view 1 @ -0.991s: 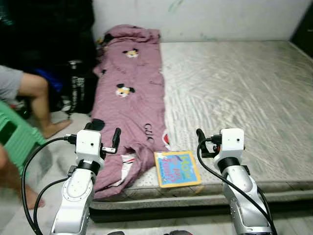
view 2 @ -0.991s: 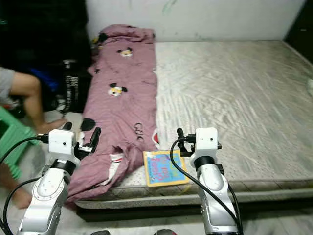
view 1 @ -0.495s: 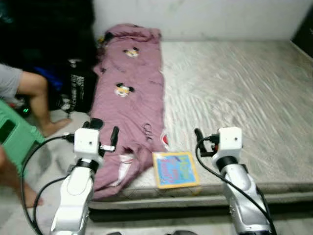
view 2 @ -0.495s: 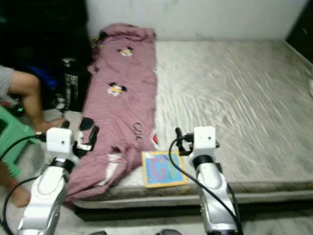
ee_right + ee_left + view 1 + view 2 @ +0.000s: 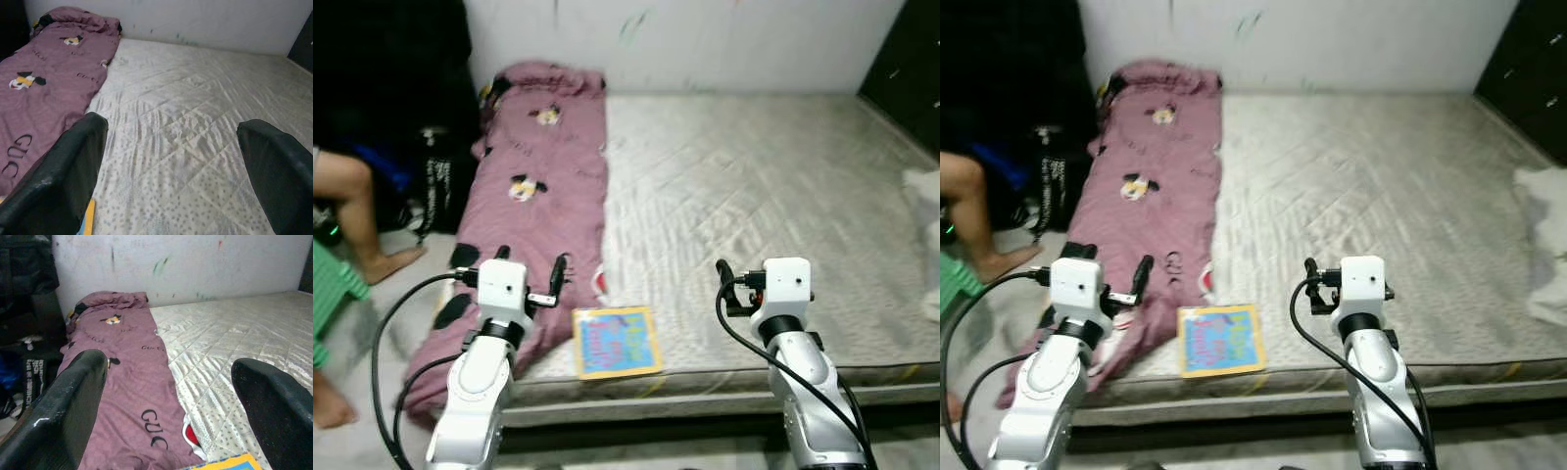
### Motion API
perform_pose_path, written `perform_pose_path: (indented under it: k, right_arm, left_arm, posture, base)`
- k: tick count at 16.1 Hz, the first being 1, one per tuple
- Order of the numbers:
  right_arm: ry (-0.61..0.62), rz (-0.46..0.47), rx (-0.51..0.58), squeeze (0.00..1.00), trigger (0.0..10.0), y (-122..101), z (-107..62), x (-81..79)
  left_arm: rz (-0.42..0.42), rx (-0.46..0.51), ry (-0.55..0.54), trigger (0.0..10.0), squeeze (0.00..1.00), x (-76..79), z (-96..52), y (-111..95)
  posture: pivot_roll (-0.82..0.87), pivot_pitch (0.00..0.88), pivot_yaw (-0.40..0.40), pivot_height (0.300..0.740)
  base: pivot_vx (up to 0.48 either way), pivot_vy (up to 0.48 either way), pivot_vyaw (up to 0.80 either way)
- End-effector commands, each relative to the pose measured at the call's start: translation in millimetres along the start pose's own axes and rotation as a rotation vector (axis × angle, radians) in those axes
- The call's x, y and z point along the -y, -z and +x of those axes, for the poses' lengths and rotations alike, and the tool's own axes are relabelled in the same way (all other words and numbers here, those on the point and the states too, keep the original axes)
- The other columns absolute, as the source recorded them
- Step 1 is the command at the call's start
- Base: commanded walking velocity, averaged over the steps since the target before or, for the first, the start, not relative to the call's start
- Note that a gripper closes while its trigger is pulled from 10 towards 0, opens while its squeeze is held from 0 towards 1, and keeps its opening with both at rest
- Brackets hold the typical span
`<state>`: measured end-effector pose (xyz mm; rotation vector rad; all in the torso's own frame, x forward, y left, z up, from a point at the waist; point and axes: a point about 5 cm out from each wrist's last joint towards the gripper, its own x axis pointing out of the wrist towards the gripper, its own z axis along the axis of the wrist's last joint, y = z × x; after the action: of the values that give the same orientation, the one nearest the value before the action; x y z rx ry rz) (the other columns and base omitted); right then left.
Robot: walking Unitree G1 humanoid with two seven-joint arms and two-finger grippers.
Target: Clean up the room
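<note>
Nearest the robot, the left gripper [image 5: 530, 281] and the right gripper [image 5: 744, 286] are both raised over the front edge of the mattress [image 5: 773, 186], each with its fingers spread wide and nothing between them. Between the two, just at that front edge, lies a picture book [image 5: 616, 341] with a yellow border and a blue cover, flat on the mattress and touching the hem of the blanket [image 5: 524, 211] on its left side. The book looks thin, light and stiff, so it should lift easily if pinched by a free edge; the near edge at the mattress rim looks like the easiest place to get a finger under, since the cover lies flush and may be slick. The purple blanket with cartoon prints runs from the front corner, where it sags off the side toward the floor, back to the wall [image 5: 705, 39]. It is soft and limp, will drape and drag, and is best gathered at a bunched fold. Farther right, a pale cloth [image 5: 925, 211] rests at the mattress edge. At far left, a person's leg [image 5: 352, 211] stands beside dark bags [image 5: 431, 186].
</note>
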<state>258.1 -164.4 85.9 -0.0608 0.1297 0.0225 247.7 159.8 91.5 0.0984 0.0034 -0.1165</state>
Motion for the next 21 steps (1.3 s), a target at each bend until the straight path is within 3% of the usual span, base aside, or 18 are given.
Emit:
perform_pose_path:
  k: [1, 21]
  right_arm:
    - [-0.020, 0.002, 0.012, 0.00, 10.0, -3.1, 1.6, -4.5]
    - [-0.021, 0.002, 0.016, 0.00, 10.0, -3.2, 2.4, -5.8]
  left_arm:
    - [0.013, 0.008, -0.012, 10.0, 0.00, -3.9, 1.0, -3.0]
    - [0.002, 0.022, 0.007, 10.0, 0.00, -3.5, 1.4, -4.0]
  posture:
    - [0.00, 0.000, 0.005, 0.740]
    - [0.00, 0.000, 0.009, 0.740]
  base:
    - [0.000, -0.330, 0.00]
    - [0.000, -0.033, 0.00]
